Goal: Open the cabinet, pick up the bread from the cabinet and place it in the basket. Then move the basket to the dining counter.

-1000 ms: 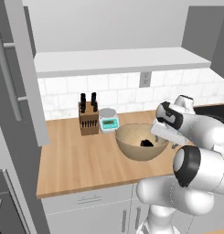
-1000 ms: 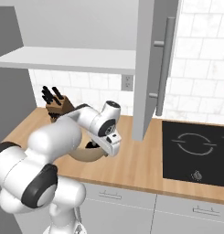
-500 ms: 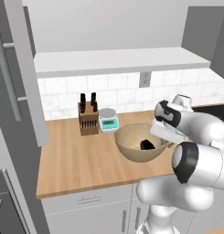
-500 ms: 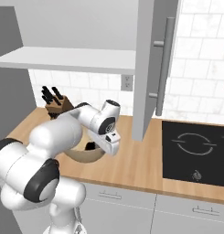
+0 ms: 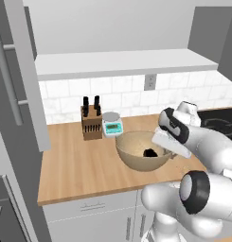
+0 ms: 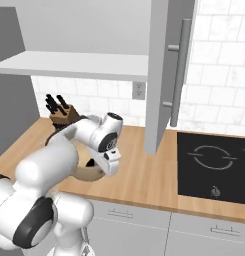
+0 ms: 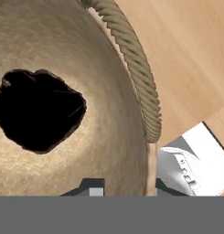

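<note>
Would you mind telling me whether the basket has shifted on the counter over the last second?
Yes, slightly. In the left base view the basket sits a little closer to the knife block and the small scale than before, with the bread inside it.

I read the basket (image 7: 86, 68) as matt tan weave, its inner wall smooth and faintly speckled, its rim a coarse twisted rope; the bread (image 7: 38, 109) inside it is matt black with a rough, ragged outline; the counter (image 5: 75, 165) under it is light wood with fine grain and a satin finish; the cabinet (image 6: 161, 75) door is flat matt grey, its bar handle (image 6: 181, 70) brushed silver metal.
</note>
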